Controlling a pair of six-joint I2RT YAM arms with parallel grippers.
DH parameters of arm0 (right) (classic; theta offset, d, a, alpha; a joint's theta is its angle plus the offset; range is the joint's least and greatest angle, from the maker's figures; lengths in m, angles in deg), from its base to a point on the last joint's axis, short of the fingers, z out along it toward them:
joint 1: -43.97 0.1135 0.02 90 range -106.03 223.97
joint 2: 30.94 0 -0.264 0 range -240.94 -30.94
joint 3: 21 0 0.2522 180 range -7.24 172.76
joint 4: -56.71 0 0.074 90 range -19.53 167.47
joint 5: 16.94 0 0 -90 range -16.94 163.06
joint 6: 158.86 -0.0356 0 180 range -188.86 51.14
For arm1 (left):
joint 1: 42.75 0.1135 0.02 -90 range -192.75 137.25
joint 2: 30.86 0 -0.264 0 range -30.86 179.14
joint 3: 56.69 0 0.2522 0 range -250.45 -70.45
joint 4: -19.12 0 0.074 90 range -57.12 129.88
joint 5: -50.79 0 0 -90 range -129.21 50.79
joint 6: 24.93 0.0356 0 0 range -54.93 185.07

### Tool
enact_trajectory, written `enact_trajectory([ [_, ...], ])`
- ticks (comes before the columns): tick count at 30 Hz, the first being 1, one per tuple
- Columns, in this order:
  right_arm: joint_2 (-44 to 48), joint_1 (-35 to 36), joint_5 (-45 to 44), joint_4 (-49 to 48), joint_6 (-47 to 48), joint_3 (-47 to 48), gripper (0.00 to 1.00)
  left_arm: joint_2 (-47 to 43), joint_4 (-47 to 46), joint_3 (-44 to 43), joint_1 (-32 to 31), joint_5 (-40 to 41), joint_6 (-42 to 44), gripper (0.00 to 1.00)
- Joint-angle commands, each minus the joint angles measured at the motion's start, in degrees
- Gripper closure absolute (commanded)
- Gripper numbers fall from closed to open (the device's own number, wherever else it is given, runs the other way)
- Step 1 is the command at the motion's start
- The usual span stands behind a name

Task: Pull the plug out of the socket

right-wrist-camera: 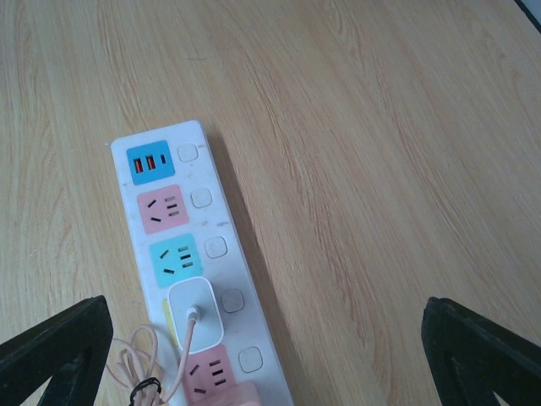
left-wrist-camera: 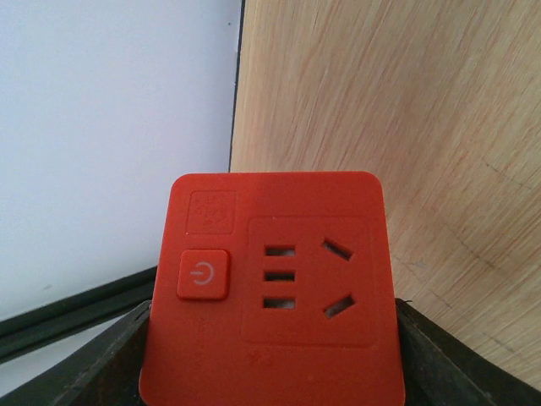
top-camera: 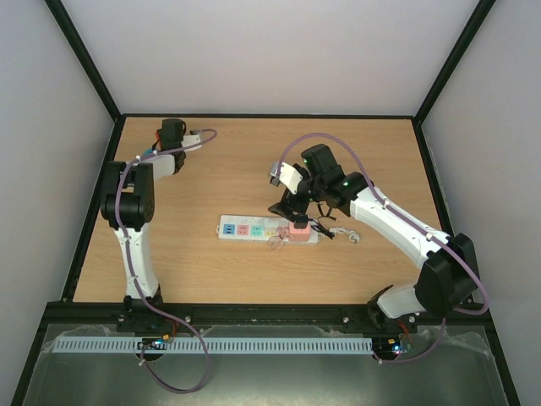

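At the centre of the worktop (right-wrist-camera: 380,169) the socket (right-wrist-camera: 211,222) lay flat, running from 9 to 3 o'clock. The white plug (right-wrist-camera: 194,306) sat in its fourth outlet, with its thin cord (right-wrist-camera: 139,372) coiled on the 6 o'clock side and a pink block (top-camera: 297,230) just beside it toward 3 o'clock.

The right end effector (right-wrist-camera: 264,338) hovered above that end, spread wide and empty. We judged this to be the approach. It should descend straight, centre on the plug's body clear of cord and block, close firmly, then pull along the pins without twisting. The strip looked unanchored and might lift with the plug.

Far off at 11 o'clock, the left end effector (left-wrist-camera: 270,364) appeared closed on a red outlet cube (left-wrist-camera: 270,288), well apart from the strip.
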State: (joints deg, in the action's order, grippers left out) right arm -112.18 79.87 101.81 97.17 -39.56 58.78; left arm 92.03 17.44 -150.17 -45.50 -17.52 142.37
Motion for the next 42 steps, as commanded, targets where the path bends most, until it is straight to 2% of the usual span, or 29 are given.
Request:
enact_trajectory([
  [1, 1.25, -0.31, 0.94, -0.98, -0.49, -0.71, 0.02, 0.79, -5.82, -1.01, -1.13, 2.46, 5.67, 0.56],
  [7, 1.34, -0.53, 0.95, -1.28, -0.43, -1.11, 0.02, 2.36, -7.27, -0.25, -2.20, 3.50, 8.01, 0.55],
  [18, 1.21, -0.58, 0.71, -1.17, -0.47, -0.97, 0.02, 4.13, -7.69, 0.83, -3.89, 4.10, 6.41, 0.51],
  [24, 1.25, -0.57, 0.69, -0.63, -0.32, -0.35, 0.02, 2.15, -8.67, 4.19, -4.35, 4.30, 6.38, 0.36],
  [32, 0.71, -0.57, 1.15, 0.17, -0.25, 0.59, 0.02, -1.24, -6.65, 8.22, -4.45, 3.70, 4.20, 0.25],
  [36, 0.72, -0.57, 1.30, 0.43, -0.20, 0.86, 0.02, -3.92, -5.38, 10.33, -4.46, 2.52, 3.20, 0.09],
  [42, 1.13, -0.57, 1.26, 0.83, -0.07, 0.91, 0.02, -8.28, 2.68, 10.64, -4.55, -0.19, 0.06, 0.00],
])
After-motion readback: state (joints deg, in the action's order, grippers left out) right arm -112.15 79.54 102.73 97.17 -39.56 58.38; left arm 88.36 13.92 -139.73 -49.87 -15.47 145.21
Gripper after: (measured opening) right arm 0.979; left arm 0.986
